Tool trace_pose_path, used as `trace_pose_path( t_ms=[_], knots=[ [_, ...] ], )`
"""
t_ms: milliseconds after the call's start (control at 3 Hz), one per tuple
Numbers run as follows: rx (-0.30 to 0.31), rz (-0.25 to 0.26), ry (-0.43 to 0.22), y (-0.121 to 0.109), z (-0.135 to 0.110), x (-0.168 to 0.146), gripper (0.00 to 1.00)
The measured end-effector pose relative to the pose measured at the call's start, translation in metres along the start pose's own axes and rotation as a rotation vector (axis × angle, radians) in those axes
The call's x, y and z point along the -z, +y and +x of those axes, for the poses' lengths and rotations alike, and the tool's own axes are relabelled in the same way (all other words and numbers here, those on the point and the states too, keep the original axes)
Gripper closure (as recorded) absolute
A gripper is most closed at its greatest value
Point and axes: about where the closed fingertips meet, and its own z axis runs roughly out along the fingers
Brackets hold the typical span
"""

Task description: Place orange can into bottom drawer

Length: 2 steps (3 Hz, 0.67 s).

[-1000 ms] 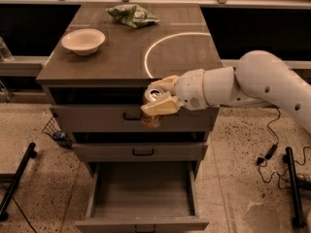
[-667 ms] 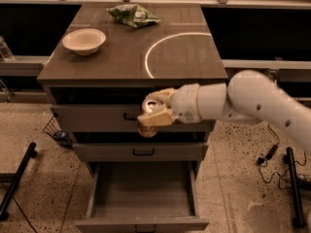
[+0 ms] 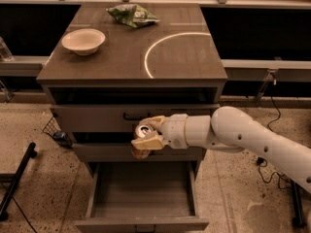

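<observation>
**Can held over the open bottom drawer**

Nearest to me, the deep grey wood-grain bottom drawer [image 3: 142, 194] stands pulled out. Its plain grey floor is bare, and a small dark handle [image 3: 146, 228] sits on its front edge. Speckled stone flooring [image 3: 43, 203] runs on both sides, with a black stand leg [image 3: 17, 178] to the left of the view.

Just above the drawer's back end is my pincer [image 3: 148, 135]. Its pale fingers [image 3: 146, 142] are clamped on the small orange-brown drink can with the silver pull-tab top [image 3: 143, 129]. The can is off the drawer floor, held in front of the middle drawer front [image 3: 97, 153]. Its top faces up towards the camera, and a little of its body shows below the lower finger. How far forward of that front it hangs I cannot judge. The thick white arm [image 3: 243, 135] reaches in from the right of the view.

Behind the pincer, the shallow top drawer [image 3: 87, 118] is closed, and its black handle [image 3: 131, 116] sits just above the can.

Further back is the grey wood-grain counter [image 3: 189, 62], marked with a thin white arc [image 3: 160, 40] (a partial ring, open on the right). A shallow cream bowl [image 3: 83, 40] sits near the counter's left edge. A crumpled green snack bag [image 3: 132, 14] lies at the far edge, well apart from the bowl.
</observation>
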Motion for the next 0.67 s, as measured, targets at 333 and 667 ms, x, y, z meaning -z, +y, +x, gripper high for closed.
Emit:
trace_pose_path(
  t_ms=[333,667],
  knots=[
    [-0.025,-0.047,-0.019,0.011,0.016,-0.023,1.0],
    [-0.057,-0.15,-0.075,0.046,0.05,-0.084,1.0]
  ],
)
